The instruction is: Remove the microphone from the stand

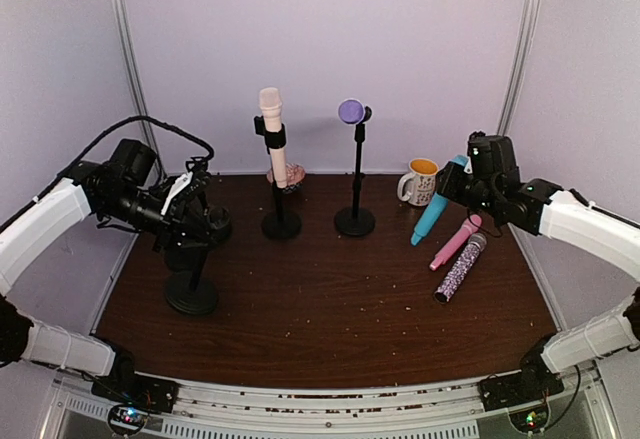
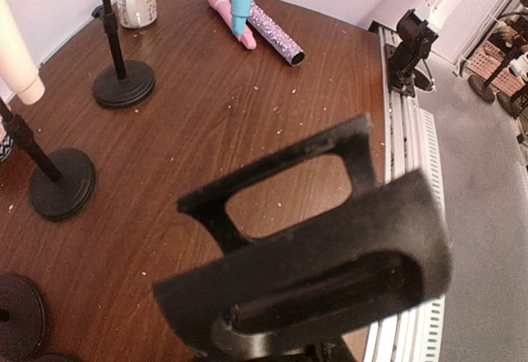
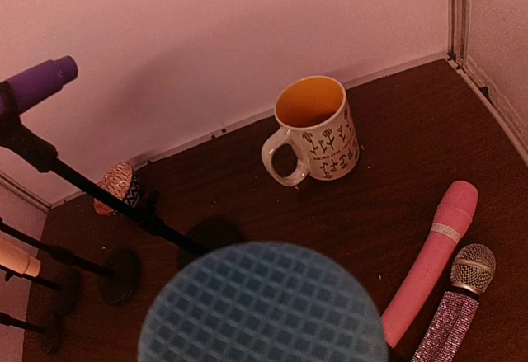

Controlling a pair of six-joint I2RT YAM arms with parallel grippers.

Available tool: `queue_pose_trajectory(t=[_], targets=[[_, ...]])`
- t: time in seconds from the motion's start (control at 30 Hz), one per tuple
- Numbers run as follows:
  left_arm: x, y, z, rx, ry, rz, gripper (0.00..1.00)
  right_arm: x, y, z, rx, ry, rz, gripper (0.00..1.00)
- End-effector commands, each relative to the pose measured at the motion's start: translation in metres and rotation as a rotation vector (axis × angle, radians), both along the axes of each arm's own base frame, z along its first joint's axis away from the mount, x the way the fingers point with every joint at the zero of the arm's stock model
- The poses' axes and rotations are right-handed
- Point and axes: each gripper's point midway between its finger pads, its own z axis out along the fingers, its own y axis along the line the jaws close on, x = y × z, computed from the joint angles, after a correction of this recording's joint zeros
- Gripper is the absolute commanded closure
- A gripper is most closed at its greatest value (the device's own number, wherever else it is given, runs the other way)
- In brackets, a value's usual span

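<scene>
My right gripper [image 1: 462, 181] is shut on a blue microphone [image 1: 434, 209] that hangs tilted over the table's right side; its mesh head [image 3: 262, 304] fills the bottom of the right wrist view and hides the fingers. At the left, a black stand [image 1: 191, 294] has an empty clip [image 2: 330, 246], and my left gripper [image 1: 195, 227] is shut on its upper part. That clip blocks the left wrist view, hiding the fingers. A cream microphone [image 1: 272, 124] and a purple microphone [image 1: 350, 111] each sit in their own stand at the back.
A pink microphone [image 1: 456, 241] and a glittery microphone [image 1: 461, 266] lie flat at the right, under the blue one. A patterned mug [image 1: 420, 181] stands at the back right. A small patterned object [image 3: 115, 187] lies against the back wall behind the cream microphone's stand.
</scene>
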Motion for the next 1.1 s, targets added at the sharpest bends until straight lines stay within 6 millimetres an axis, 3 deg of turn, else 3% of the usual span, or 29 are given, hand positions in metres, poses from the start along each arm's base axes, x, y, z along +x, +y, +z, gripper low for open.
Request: queue_pose_trajectory(t=[0.0, 0.23, 0.47, 0.73, 0.97, 1.07], targets=[[0.006, 0.006, 0.01, -0.054, -0.111, 0.011, 1.0, 0.022, 0.012, -0.044, 0.073, 0.211, 0.039, 0.97], [0.008, 0.017, -0.001, -0.056, -0.149, 0.037, 1.0, 0.07, 0.005, -0.096, 0.057, 0.39, -0.015, 0.97], [0.018, 0.03, -0.009, -0.092, -0.197, 0.079, 1.0, 0.093, -0.029, -0.149, 0.067, 0.531, -0.124, 0.91], [0.022, 0.036, -0.025, -0.084, -0.262, 0.091, 1.0, 0.105, -0.058, -0.175, 0.037, 0.643, -0.216, 0.81], [0.027, 0.044, -0.044, -0.073, -0.262, 0.116, 0.99, 0.106, -0.066, -0.195, 0.02, 0.697, -0.257, 0.75], [0.024, 0.046, -0.054, -0.066, -0.256, 0.105, 0.87, 0.108, -0.062, -0.2, 0.057, 0.697, -0.256, 0.68]])
